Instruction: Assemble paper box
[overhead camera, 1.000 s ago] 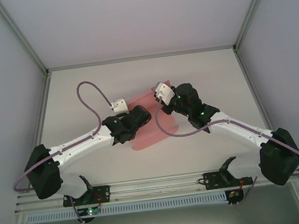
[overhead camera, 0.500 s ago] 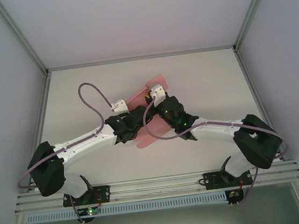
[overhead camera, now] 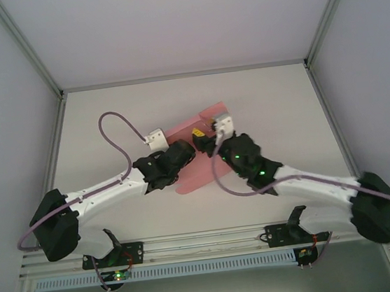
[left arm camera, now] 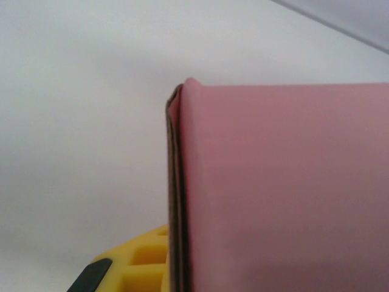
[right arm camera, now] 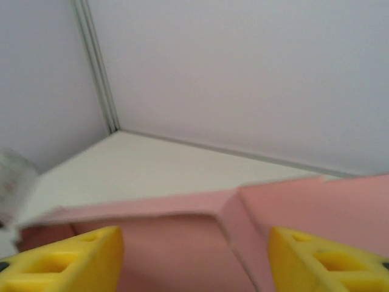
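one paper box (overhead camera: 209, 113) | left gripper (overhead camera: 187, 150) pinching its edge | right gripper (right arm camera: 193, 246) wide over it

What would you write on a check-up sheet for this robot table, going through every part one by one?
Surface: pale, flat table.
Job's things: pink paper box, partly folded, lying between the two arms; the left wrist view shows a folded edge up close.
Clutter: nothing seen.
Grippers: left gripper shut on the paper box; right gripper open, its yellow fingers wide apart at the pink card.
Cables: left purple cable loops up over the table; right purple cable curls beside the right arm.
Surroundings: plain grey walls and metal frame posts.
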Controlling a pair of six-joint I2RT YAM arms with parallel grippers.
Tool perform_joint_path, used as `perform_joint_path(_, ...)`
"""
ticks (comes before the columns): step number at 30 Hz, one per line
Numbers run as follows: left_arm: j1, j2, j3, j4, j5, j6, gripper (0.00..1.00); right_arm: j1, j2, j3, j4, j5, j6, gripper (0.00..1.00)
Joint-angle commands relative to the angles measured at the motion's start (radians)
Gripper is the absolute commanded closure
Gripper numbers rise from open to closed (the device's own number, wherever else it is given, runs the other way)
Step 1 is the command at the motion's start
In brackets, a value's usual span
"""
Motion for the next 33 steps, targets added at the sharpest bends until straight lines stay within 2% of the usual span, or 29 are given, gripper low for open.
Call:
perform_joint_path(1, 0.053, -0.02, -0.077, 0.178, 0.1, 0.107, 1.0, -0.067, -0.199, -0.077, -0.27, -0.066, -0.007, 0.12)
perform_joint_path(2, 0.067, -0.031, -0.108, 0.234, 0.143, 0.128, 1.0, -0.117, -0.256, -0.119, -0.302, -0.074, 0.018, 0.02)
perform_joint_path(4, 0.095, -0.064, -0.167, 0.333, 0.212, 0.155, 1.0, -0.262, -0.348, -0.162, -0.41, -0.137, 0.127, 0.02)
perform_joint_path(7, 0.128, -0.132, -0.251, 0.467, 0.306, 0.217, 1.0, -0.479, -0.46, -0.229, -0.435, -0.388, 0.232, 0.02)
perform_joint_path(10, 0.153, -0.199, -0.321, 0.594, 0.407, 0.263, 1.0, -0.596, -0.52, -0.284, -0.368, -0.628, 0.285, 0.02)
perform_joint_path(15, 0.159, -0.259, -0.333, 0.598, 0.457, 0.322, 1.0, -0.607, -0.499, -0.312, -0.338, -0.713, 0.33, 0.02)
perform_joint_path(18, 0.159, -0.251, -0.338, 0.619, 0.464, 0.334, 1.0, -0.584, -0.443, -0.302, -0.276, -0.74, 0.318, 0.02)
perform_joint_path(22, 0.159, -0.229, -0.331, 0.614, 0.467, 0.335, 1.0, -0.563, -0.384, -0.264, -0.277, -0.78, 0.287, 0.02)
perform_joint_path(27, 0.155, -0.221, -0.33, 0.616, 0.478, 0.357, 1.0, -0.539, -0.391, -0.257, -0.26, -0.723, 0.264, 0.02)
perform_joint_path(33, 0.158, -0.215, -0.33, 0.616, 0.482, 0.372, 1.0, -0.519, -0.4, -0.219, -0.345, -0.663, 0.188, 0.02)
